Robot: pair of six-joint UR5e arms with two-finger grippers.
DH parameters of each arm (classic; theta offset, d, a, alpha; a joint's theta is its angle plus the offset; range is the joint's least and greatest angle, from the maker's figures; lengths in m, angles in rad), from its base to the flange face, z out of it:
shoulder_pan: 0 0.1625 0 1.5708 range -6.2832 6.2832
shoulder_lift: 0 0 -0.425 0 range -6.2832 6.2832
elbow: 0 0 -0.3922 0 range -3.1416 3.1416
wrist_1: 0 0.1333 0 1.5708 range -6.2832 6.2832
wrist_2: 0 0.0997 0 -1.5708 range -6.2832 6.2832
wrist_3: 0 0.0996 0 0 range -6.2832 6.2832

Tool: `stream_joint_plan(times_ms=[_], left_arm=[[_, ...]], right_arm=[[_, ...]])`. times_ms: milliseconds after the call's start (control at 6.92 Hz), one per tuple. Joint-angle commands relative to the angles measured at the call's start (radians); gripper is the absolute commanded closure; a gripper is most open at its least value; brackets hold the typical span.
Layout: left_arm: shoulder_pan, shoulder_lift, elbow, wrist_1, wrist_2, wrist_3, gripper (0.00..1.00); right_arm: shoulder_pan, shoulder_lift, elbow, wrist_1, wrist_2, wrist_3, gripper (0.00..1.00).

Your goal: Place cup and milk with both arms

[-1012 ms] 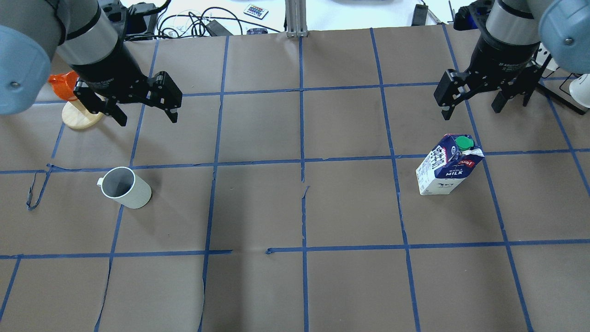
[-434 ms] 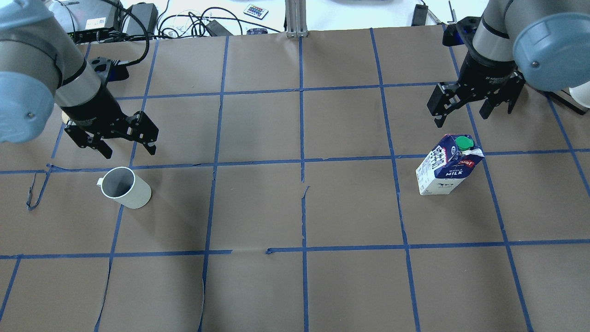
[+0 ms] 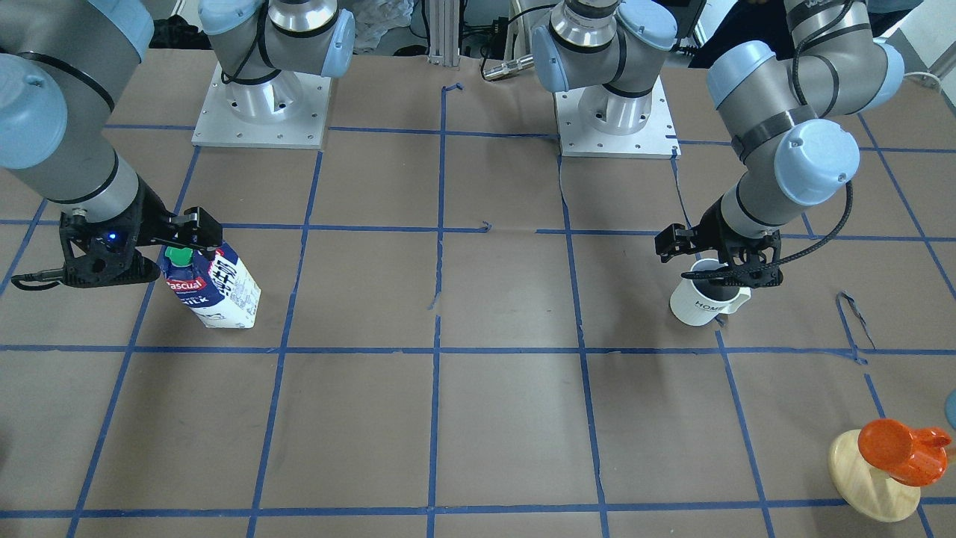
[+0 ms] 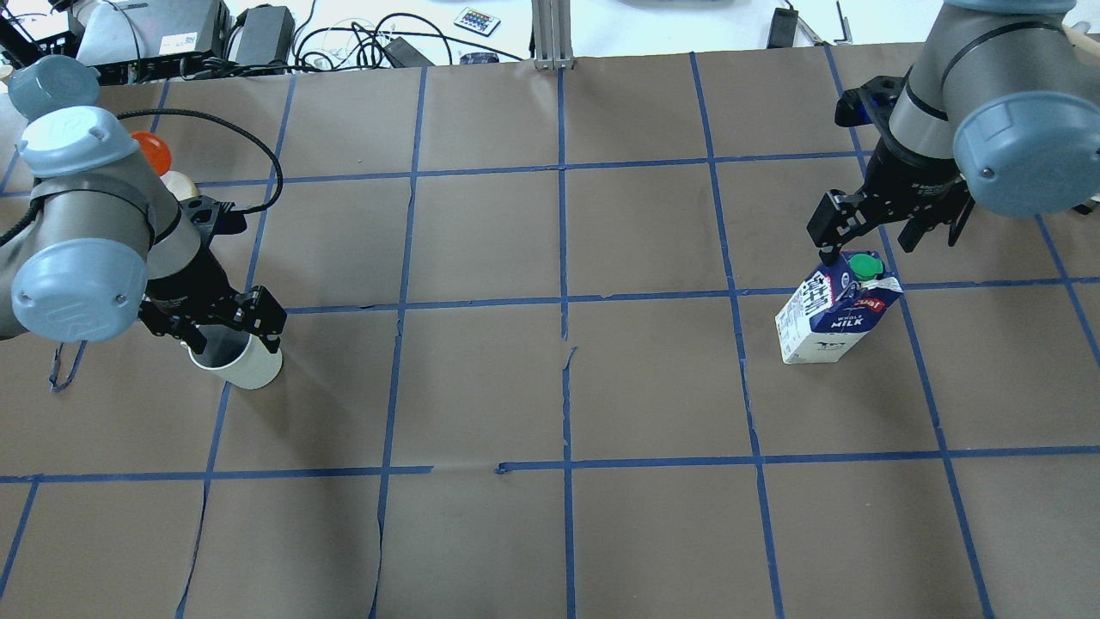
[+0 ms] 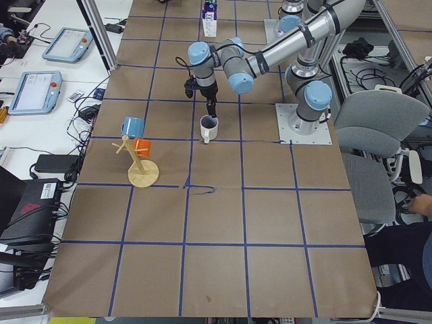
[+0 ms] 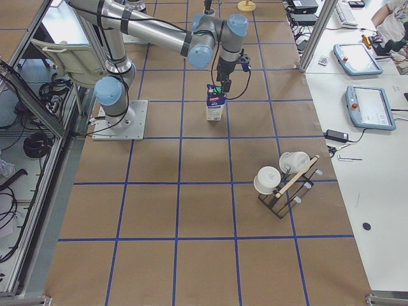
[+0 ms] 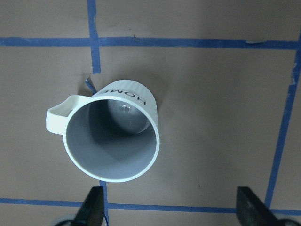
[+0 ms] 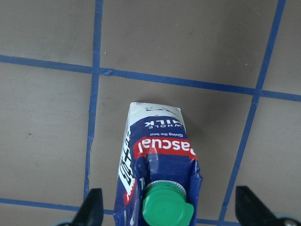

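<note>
The white cup (image 4: 249, 368) stands upright on the brown paper at the left, "HOME" on its side (image 3: 698, 306). My left gripper (image 4: 234, 334) is open, right over the cup's mouth. In the left wrist view the cup (image 7: 113, 136) lies above the left fingertip, partly outside the gap. The blue and white milk carton (image 4: 829, 322) with a green cap stands at the right. My right gripper (image 4: 868, 245) is open, just above and behind the carton's top. In the right wrist view the carton (image 8: 157, 160) sits between the fingertips (image 8: 249, 207).
A wooden mug tree (image 3: 870, 467) with an orange mug (image 3: 896, 452) and a blue mug (image 5: 133, 126) stands beyond the cup. A rack with white mugs (image 6: 280, 185) stands beyond the milk. Cables and electronics (image 4: 258, 34) line the far edge.
Both arms have come down and toward their objects: the left gripper from behind the cup to over its mouth, the right gripper down to the milk carton's top. Cup and milk have not moved.
</note>
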Motion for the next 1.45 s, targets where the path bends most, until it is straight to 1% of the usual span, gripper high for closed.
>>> stream_joint_plan(times_ms=[0, 145, 289, 434, 723, 867, 1157, 1301], left_arm=[[-0.002, -0.038, -0.009, 0.078, -0.001, 0.037, 0.11], [0.000, -0.059, -0.009, 0.097, 0.001, 0.044, 0.19], [-0.002, -0.073, -0.013, 0.135, 0.001, 0.056, 0.36], [-0.003, -0.082, -0.012, 0.141, 0.002, 0.060, 0.69], [-0.003, -0.087, -0.007, 0.141, 0.001, 0.057, 1.00], [-0.005, -0.085, -0.004, 0.141, -0.001, 0.056, 1.00], [-0.024, -0.072, 0.022, 0.131, -0.002, 0.009, 1.00], [-0.102, -0.071, 0.069, 0.109, 0.002, -0.077, 1.00]], right_arm=[[-0.003, 0.005, 0.026, -0.003, 0.002, 0.003, 0.00], [-0.003, 0.006, 0.026, -0.002, 0.002, 0.009, 0.04], [-0.003, 0.006, 0.026, -0.003, 0.002, 0.011, 0.08], [-0.003, 0.006, 0.026, -0.003, 0.002, 0.011, 0.13], [-0.003, 0.020, 0.026, -0.002, 0.002, 0.011, 0.29], [-0.003, 0.020, 0.026, -0.003, 0.002, 0.011, 0.42], [-0.005, 0.020, 0.017, -0.003, 0.005, 0.011, 0.73], [-0.003, 0.020, 0.011, -0.005, 0.007, 0.011, 0.80]])
